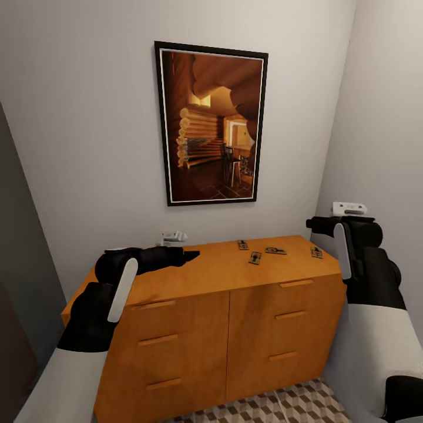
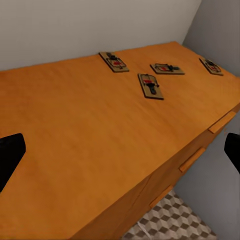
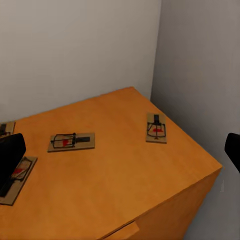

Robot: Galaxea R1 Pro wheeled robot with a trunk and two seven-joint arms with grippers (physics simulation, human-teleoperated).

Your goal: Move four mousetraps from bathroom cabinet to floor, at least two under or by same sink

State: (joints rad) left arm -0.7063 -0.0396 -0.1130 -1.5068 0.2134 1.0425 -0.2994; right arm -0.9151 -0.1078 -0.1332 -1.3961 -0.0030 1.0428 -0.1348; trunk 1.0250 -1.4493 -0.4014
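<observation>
four mousetraps lie on the cabinet; both arms' fingers are released, so picking comes next.

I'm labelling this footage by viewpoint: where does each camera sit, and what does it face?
Head view: high on the robot, looking down at the cabinet and picture; both arms show.
Left wrist view: over the cabinet top, facing four mousetraps; dark fingertips at the edges.
Right wrist view: near the corner, facing mousetraps; fingertips show.
All views share the mousetraps.
</observation>
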